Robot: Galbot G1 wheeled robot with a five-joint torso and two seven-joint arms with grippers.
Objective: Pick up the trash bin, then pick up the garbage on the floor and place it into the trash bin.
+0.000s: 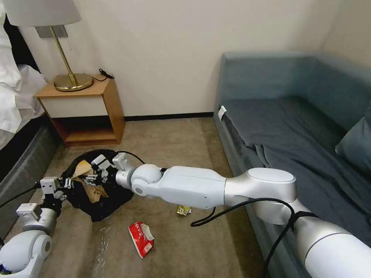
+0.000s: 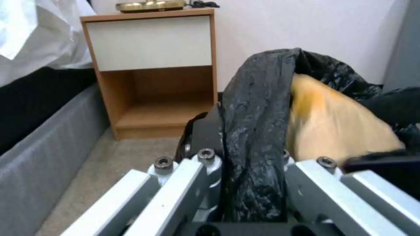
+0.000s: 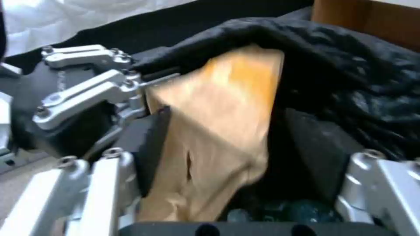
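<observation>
- Bin bag — glossy black, crinkled.
- Paper bag — tan, with an orange patch.
- Wrapper — red, white lettering.
- Sofa — blue-grey.
- Nightstand — orange-brown wood, cream drawer.

At lower left, the left gripper grips the black-bagged trash bin at its rim while the right gripper reaches over the tan paper bag inside, a red wrapper lying on the carpet lower centre.

My trash bin wears crinkled glossy black plastic; the tan paper bag looks matt, creased; the floor is rough carpet.
</observation>
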